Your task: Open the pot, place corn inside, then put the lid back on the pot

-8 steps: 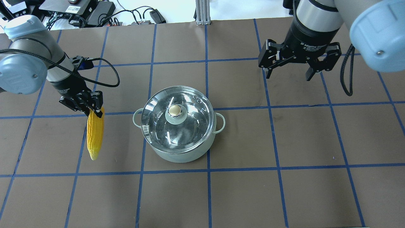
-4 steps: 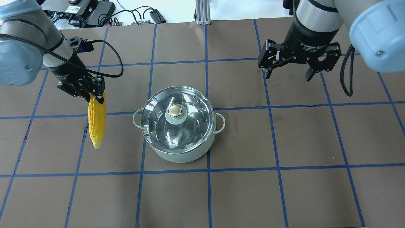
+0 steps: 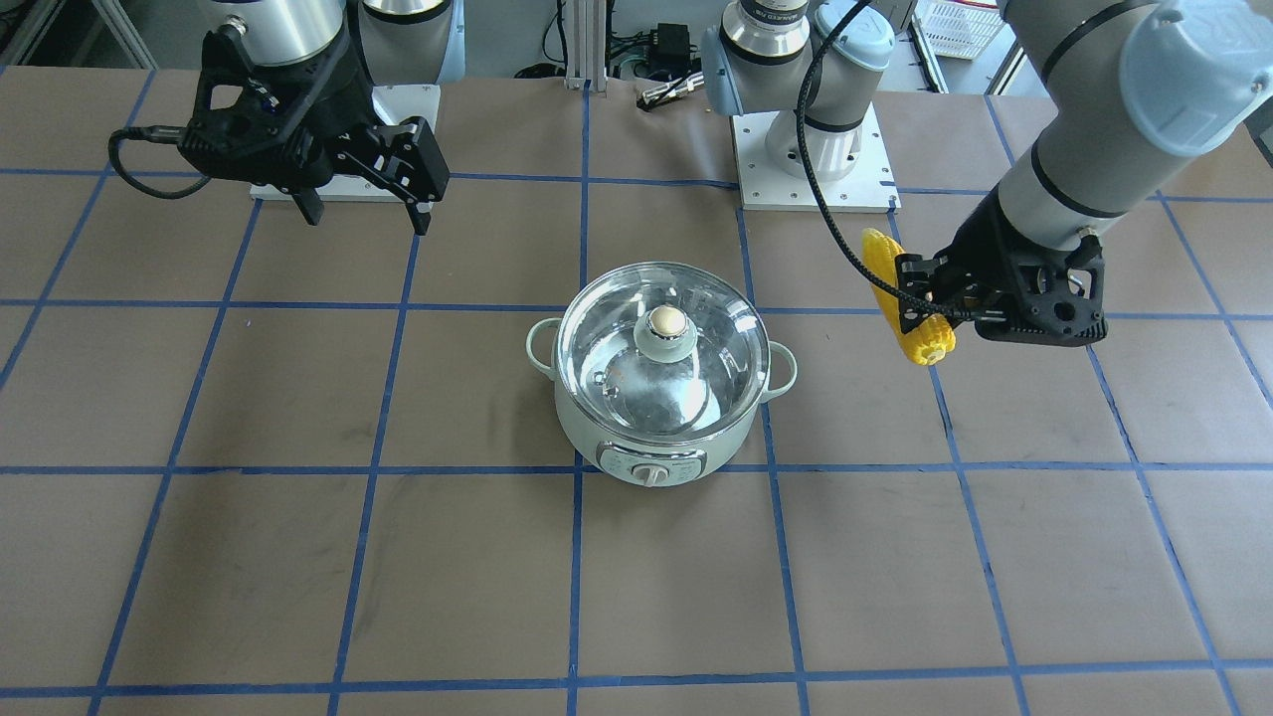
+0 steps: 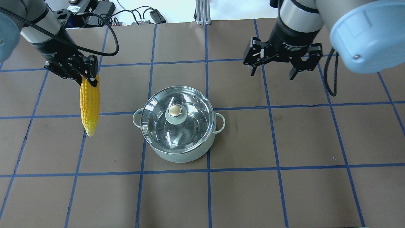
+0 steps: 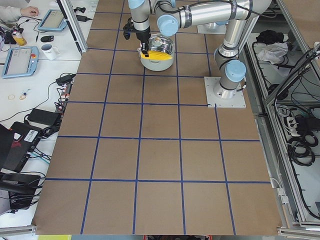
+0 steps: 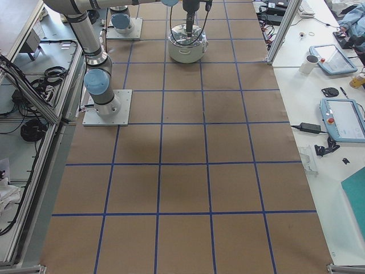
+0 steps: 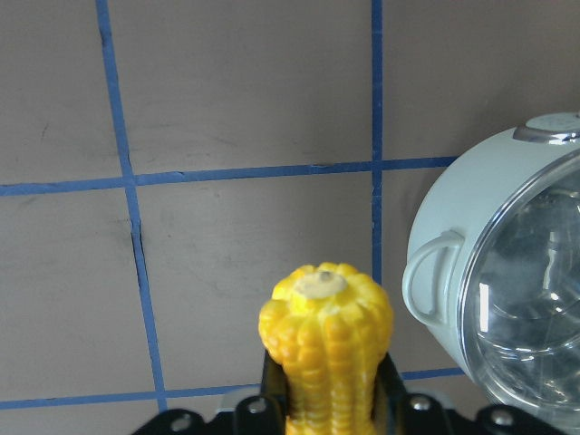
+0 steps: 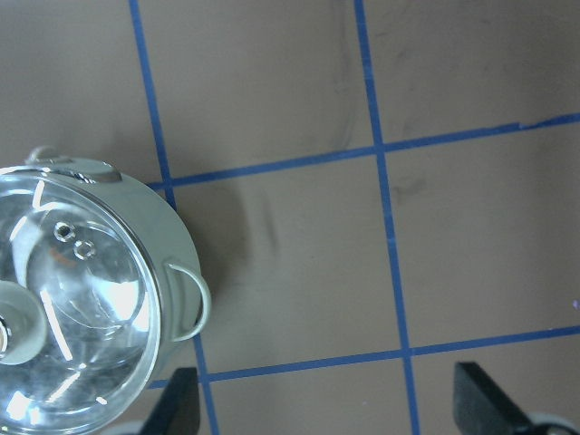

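The mint-green pot (image 4: 190, 155) stands mid-table with the glass lid (image 4: 186, 95) on it, beige knob (image 4: 174, 110) on top; it shows in the front view (image 3: 651, 449) too. My left gripper (image 4: 85, 76) is shut on the thick end of the yellow corn (image 4: 89, 106) and holds it in the air left of the pot, about level, tip toward the near edge. The corn also shows in the front view (image 3: 905, 298) and the left wrist view (image 7: 328, 340). My right gripper (image 4: 274, 70) is open and empty, raised beyond and right of the pot.
The table is brown paper with blue tape grid lines (image 4: 207, 63). Cables and power bricks (image 4: 95, 12) lie past the far edge. Arm bases (image 3: 811, 149) stand on plates at the robot's side. The pot's control knob (image 3: 651, 475) faces the operators' side.
My left gripper has lifted the corn up and away toward the far left. My right gripper has shifted left and slightly farther, staying open.
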